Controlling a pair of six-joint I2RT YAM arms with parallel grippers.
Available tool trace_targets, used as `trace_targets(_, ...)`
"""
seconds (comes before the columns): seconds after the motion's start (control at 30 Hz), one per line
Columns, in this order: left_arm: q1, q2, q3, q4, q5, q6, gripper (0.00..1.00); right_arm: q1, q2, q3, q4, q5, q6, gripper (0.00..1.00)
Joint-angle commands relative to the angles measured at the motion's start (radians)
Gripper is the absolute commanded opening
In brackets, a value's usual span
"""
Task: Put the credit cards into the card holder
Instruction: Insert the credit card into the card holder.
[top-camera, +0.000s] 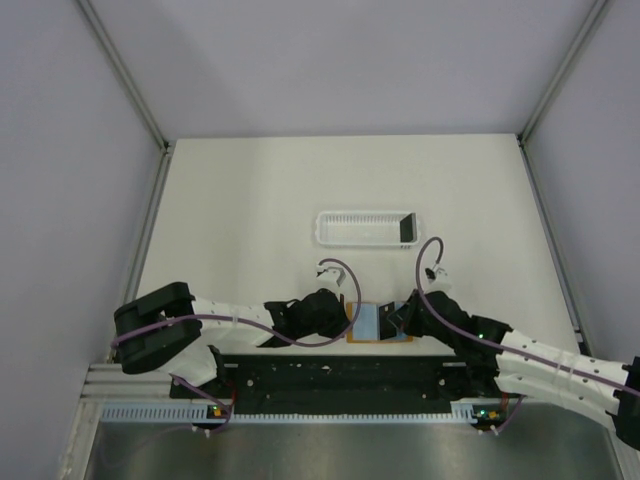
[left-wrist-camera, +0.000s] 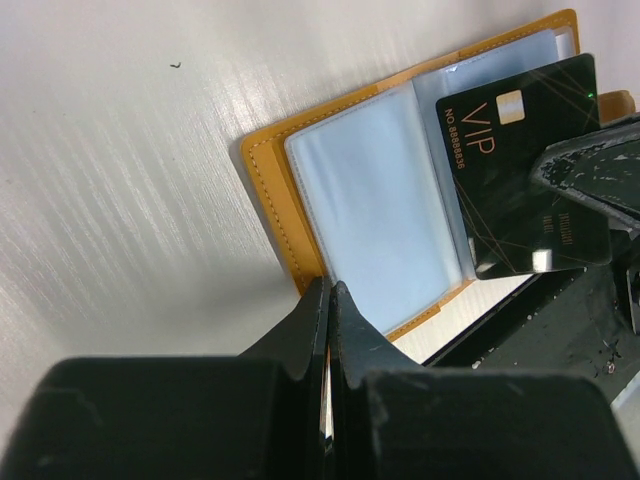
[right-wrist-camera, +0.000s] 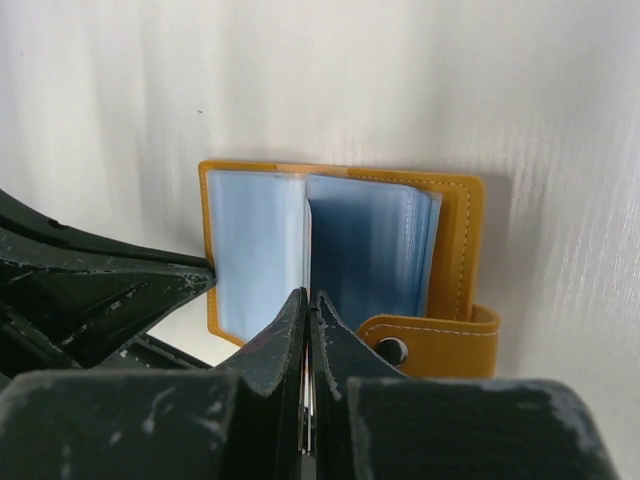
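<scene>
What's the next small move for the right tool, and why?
Probably ease the right tool forward to feed the credit card into a clear sleeve. It grips the card over the open card holder, not visibly inside any pocket yet; the shut left tool is at the holder's edge.

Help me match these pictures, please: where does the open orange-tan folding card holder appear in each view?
Top external: the open orange-tan folding card holder lies low centre.
Left wrist: upper right, partly under a black VIP credit card.
Right wrist: centre, snap tab at lower right.
Shared landmark: its pale blue-grey clear sleeves, visible in all three.
</scene>
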Motion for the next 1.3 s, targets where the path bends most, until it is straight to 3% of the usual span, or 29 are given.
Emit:
trace_targets(0.0, -0.003, 0.017, -0.010, -0.033, 0.022, -0.002, 0.00, -0.013, -0.032, -0.039, 0.058, -0.021, 0.043, 0.00)
trace_targets(1.27, -0.003, 0.019, -0.016, -0.032, 0.028, -0.011, 0.00, -0.025, 0.008, -0.151, 0.274, -0.062, 0.075, 0.00)
